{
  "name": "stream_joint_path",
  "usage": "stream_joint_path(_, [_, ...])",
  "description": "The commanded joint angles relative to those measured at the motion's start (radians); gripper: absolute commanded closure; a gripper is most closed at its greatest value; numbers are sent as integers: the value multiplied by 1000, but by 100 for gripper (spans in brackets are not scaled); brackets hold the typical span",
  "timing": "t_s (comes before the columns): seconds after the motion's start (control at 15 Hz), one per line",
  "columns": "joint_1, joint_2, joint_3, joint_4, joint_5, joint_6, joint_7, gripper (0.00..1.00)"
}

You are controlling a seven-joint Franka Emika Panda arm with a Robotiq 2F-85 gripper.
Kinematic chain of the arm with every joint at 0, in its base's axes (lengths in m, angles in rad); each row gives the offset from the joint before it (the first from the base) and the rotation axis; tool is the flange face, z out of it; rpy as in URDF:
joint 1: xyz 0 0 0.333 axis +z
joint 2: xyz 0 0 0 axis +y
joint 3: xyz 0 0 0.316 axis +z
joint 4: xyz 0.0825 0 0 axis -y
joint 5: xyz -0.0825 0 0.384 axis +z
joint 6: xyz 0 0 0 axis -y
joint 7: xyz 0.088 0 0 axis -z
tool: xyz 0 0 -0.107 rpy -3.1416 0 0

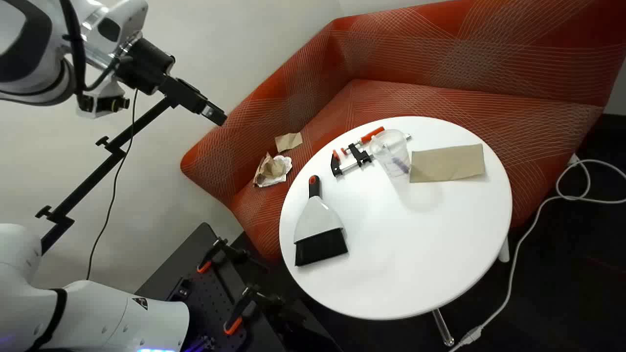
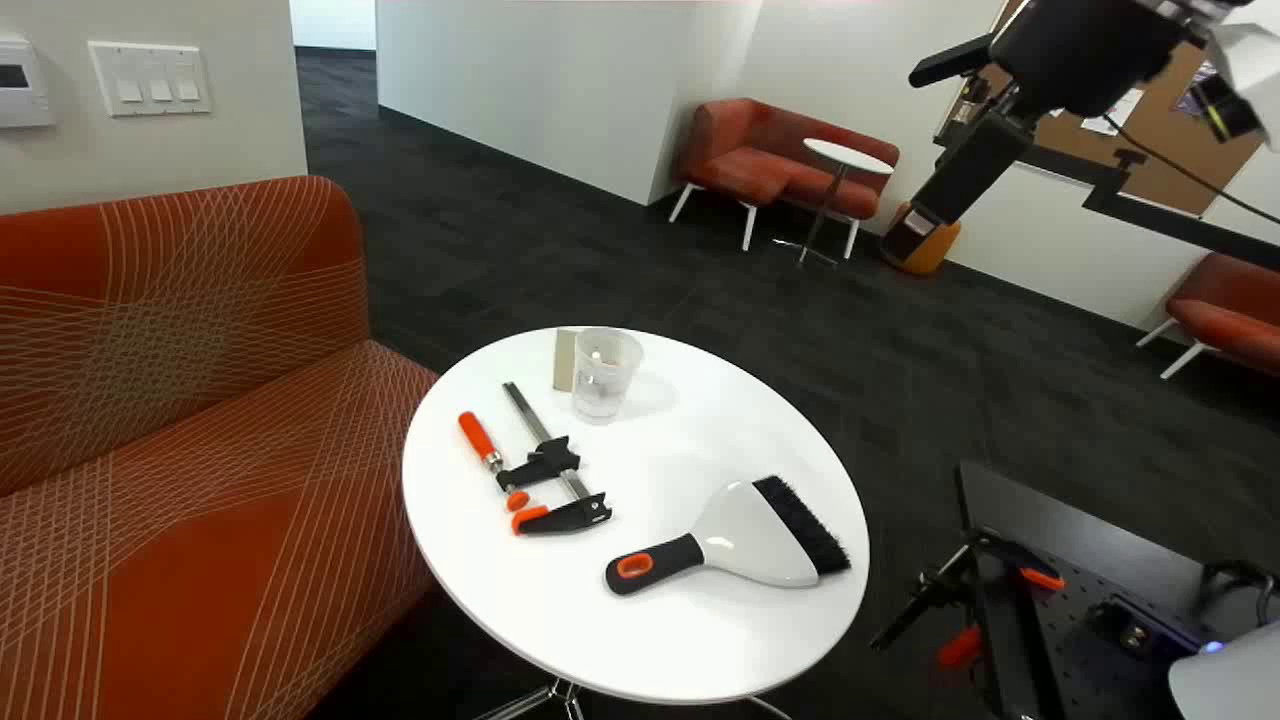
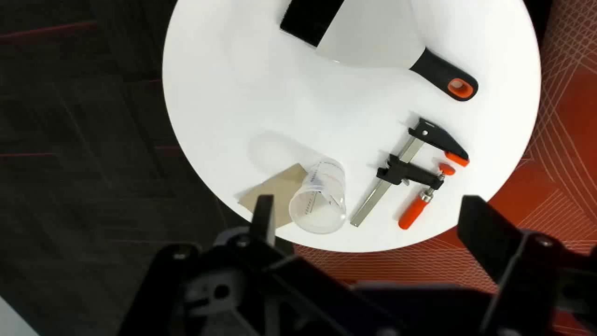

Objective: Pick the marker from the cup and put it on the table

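The translucent cup (image 1: 386,145) stands upright near the edge of the round white table (image 1: 391,274), beside the flat tan paper. It also shows in an exterior view (image 2: 606,368) and in the wrist view (image 3: 322,210). The blue-purple marker (image 1: 401,165) shows as a blurred streak through the cup's lower wall. In the wrist view only a faint bluish patch shows through the wall. My gripper (image 3: 369,200) is open and empty, its fingers wide apart, high above the table. It is raised and off to one side in both exterior views (image 1: 215,115) (image 2: 908,158).
A bar clamp with an orange handle (image 3: 413,212) lies close to the cup. A flat tan paper lies on the cup's other side. A white brush with black bristles (image 1: 320,222) lies on the table. A red-orange couch (image 1: 440,63) borders the table, with paper scraps (image 1: 274,168) on it.
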Motion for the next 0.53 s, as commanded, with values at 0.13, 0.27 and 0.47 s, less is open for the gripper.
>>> stream_joint_path(0.13, [13,1,-13,2,-8,-3,5,0])
stream_joint_path(0.27, [13,1,-13,2,-8,-3,5,0])
stream_joint_path(0.47, [13,26,-16,23,-2,11,11,0])
